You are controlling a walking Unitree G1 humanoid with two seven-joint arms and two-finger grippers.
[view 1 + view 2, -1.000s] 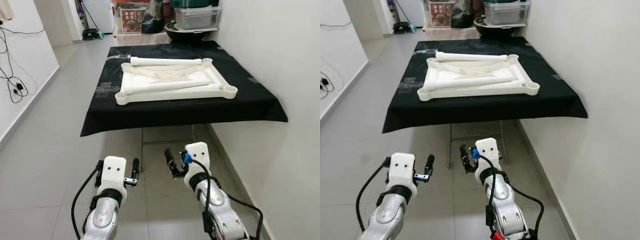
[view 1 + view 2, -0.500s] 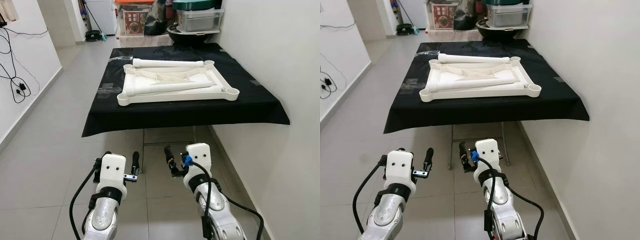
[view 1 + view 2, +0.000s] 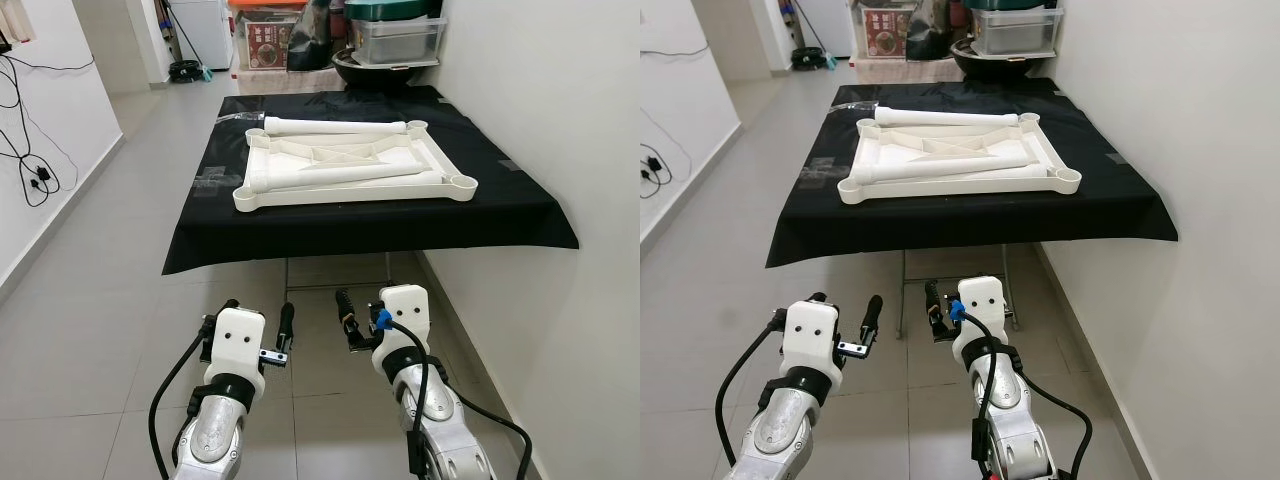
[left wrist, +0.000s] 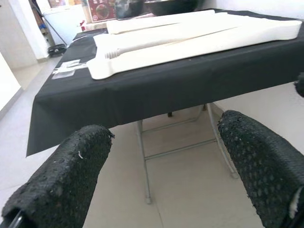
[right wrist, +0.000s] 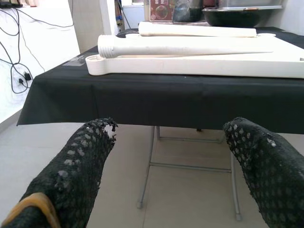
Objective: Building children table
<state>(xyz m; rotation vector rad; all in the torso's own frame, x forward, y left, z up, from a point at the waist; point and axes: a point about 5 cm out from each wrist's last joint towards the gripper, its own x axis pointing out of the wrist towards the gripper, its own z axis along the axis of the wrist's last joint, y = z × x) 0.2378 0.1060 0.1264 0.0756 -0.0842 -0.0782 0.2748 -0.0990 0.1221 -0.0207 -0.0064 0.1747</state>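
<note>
Facing the desk, we note it is draped in a black cloth and stands against the white wall on our right. On top lies the white children's tabletop, upside down, its ribbed underside up and round sockets at the corners. One white table leg rests across the frame, slanting from the near left corner toward the right side. A second table leg lies along the far edge of the tabletop. Strips of clear tape are stuck on the cloth just left of the frame.

Both arms are held level in front of the desk, above the grey tiled floor, well short of the parts. Left claw: fingers spread apart, holding nothing. Right claw: fingers likewise parted, empty. Both wrist views look along the black fingers toward the desk edge and its folding metal legs.

Beyond the desk we see storage boxes and a dark basin.
</note>
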